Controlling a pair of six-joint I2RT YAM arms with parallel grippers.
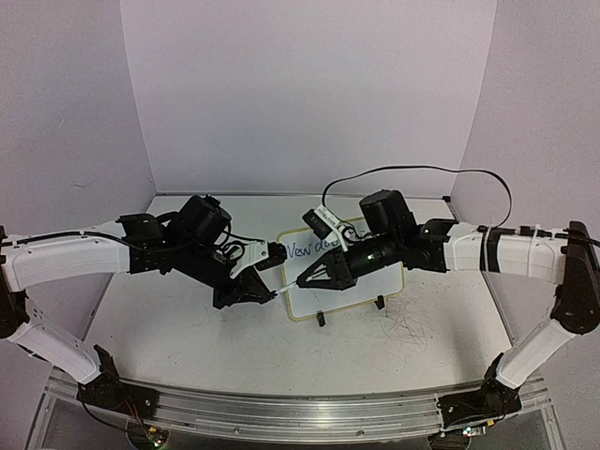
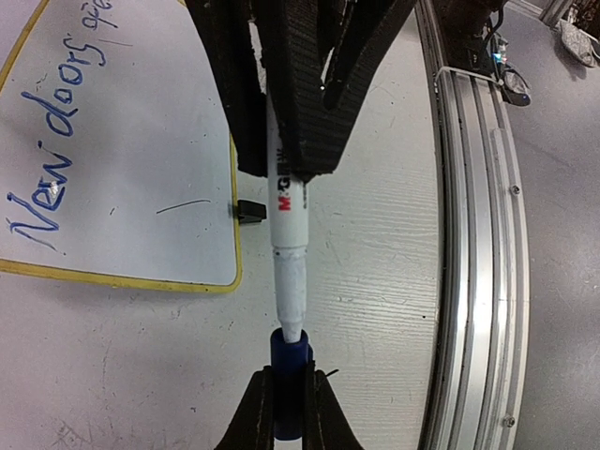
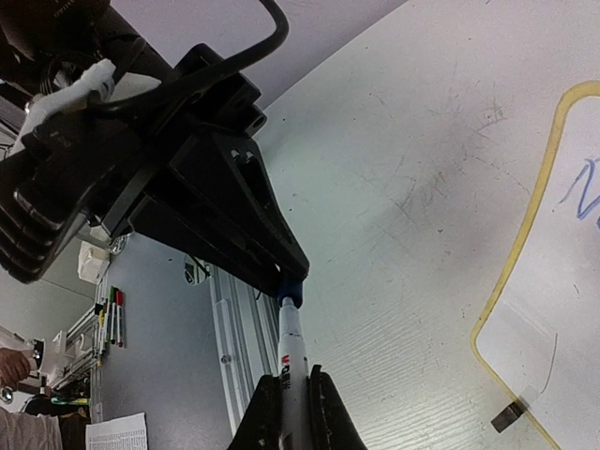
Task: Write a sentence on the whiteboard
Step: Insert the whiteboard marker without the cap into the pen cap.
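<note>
The whiteboard (image 1: 314, 302) lies flat mid-table, white with a yellowish frame (image 2: 122, 279). The sentence (image 1: 314, 247) is in blue script, and "New doors" (image 2: 54, 141) shows in the left wrist view. The rest is hidden under the right arm. My right gripper (image 3: 296, 377) is shut on a white marker (image 3: 292, 342) just left of the board's near corner. My left gripper (image 2: 290, 377) is shut on the blue cap (image 2: 289, 361). The marker's (image 2: 288, 234) tip sits in the cap's mouth. In the top view both grippers meet end to end, left (image 1: 268, 293) and right (image 1: 302, 279).
An aluminium rail (image 2: 469, 234) runs along the table's near edge. Grey scribbles (image 1: 412, 328) mark the tabletop right of the board. The board's black feet (image 1: 321, 319) stick out at its near side. White walls enclose the back and sides. A black cable (image 1: 412, 171) loops above the right arm.
</note>
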